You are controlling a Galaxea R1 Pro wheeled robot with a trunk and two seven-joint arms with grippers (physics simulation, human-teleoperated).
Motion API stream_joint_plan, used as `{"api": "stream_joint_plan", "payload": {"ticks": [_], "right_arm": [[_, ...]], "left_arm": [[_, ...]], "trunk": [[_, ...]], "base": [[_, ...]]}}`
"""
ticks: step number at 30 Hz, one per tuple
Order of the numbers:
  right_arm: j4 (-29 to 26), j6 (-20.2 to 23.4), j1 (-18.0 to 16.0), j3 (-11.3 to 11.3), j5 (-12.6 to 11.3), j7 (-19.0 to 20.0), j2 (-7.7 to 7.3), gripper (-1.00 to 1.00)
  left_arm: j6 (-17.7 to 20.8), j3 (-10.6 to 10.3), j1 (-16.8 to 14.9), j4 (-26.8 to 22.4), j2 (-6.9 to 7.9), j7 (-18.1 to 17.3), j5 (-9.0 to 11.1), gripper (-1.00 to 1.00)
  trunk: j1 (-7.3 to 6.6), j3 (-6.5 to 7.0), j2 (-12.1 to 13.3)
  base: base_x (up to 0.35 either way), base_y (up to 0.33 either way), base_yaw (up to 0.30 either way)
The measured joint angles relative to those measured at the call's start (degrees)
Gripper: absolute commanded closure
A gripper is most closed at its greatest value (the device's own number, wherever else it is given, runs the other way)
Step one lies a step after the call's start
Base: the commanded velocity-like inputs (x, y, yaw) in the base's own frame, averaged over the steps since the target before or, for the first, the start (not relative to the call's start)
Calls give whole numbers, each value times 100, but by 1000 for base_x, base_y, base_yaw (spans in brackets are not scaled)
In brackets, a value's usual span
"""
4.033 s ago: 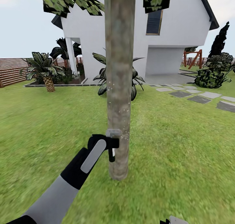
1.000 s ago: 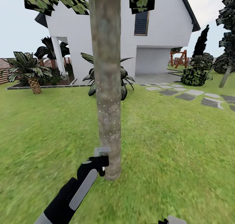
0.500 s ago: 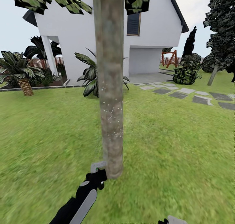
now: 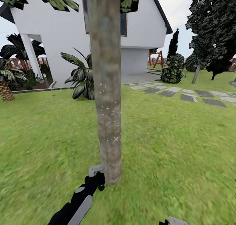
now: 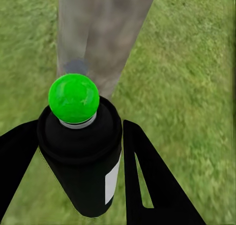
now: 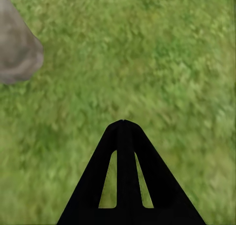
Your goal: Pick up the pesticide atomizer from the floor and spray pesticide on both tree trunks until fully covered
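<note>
My left arm (image 4: 76,205) reaches fwd and low, wrist straight. Left gripper (image 5: 81,151) is closed on the atomizer (image 5: 78,136), one finger each side of it. Right gripper (image 6: 124,131) points down, fingertips pressed together, nothing between them.

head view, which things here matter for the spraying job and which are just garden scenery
Part of the job:
- tree trunk, white pesticide specks on its bark
- pesticide atomizer, held in the left gripper near the trunk's base

Just scenery:
- grass lawn
- white house
- palms
- stepping stones
- dark conifers
- right gripper, shut over grass
</note>
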Motion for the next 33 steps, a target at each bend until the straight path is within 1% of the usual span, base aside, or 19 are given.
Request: {"api": "stream_joint_plan", "payload": {"ticks": [7, 23, 29, 33], "right_arm": [[-1, 0, 1, 1, -2, 0, 0, 100], [3, 0, 1, -7, -39, 0, 0, 100], [5, -1, 0, -7, -21, 0, 0, 100], [3, 0, 0, -7, -24, 0, 0, 100]], "left_arm": [[-20, 0, 0, 130, 4, -75, -1, 100], [-21, -8, 34, 155, 2, -87, 2, 100], [-20, -9, 36, 153, 2, -82, 2, 100], [-22, -41, 36, 159, -1, -81, 4, 100]], "trunk": [[2, 0, 1], [3, 0, 1], [2, 0, 1], [2, 0, 1]], "base": [[187, 307, -247], [-14, 340, -245], [42, 340, -81], [72, 340, -191]]}}
